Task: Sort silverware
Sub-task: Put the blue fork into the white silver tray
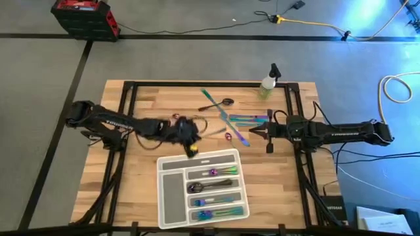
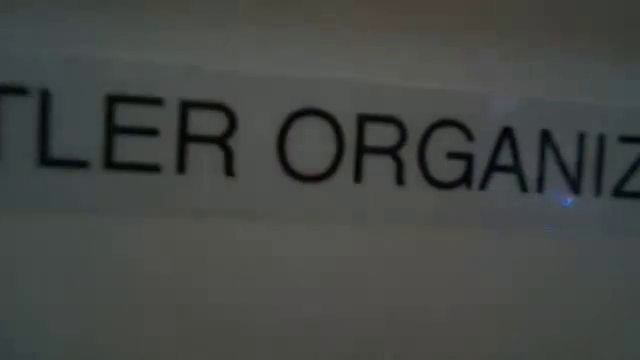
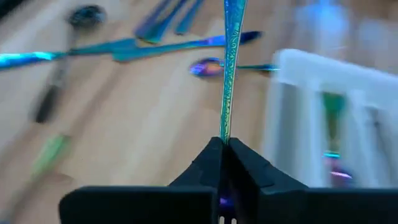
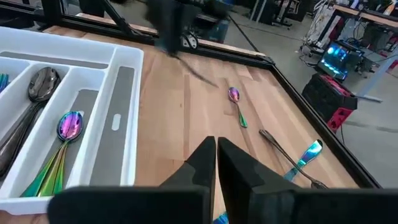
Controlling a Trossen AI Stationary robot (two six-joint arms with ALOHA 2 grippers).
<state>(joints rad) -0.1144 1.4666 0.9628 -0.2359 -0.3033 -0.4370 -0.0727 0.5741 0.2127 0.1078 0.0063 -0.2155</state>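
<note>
Left gripper (image 3: 224,146) clenched on an iridescent utensil handle (image 3: 230,68), carried just beside the white organizer tray (image 1: 172,202), probably for dropping into a compartment. Right gripper (image 4: 216,152) pinched shut on nothing, parked beside the loose silverware (image 1: 237,120) awaiting sorting.

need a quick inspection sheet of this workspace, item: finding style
surface: pale wooden table, black frame rails.
job's things: loose iridescent and dark silverware at the table's far middle; more sorted in the translucent white compartment tray.
clutter: small spray bottle at the far edge.
grippers: left gripper shut on a slim iridescent teal utensil beside the tray; right gripper shut, empty, over bare wood.
cables: yellow and black cables on the floor.
surroundings: red and black case on grey floor.
</note>
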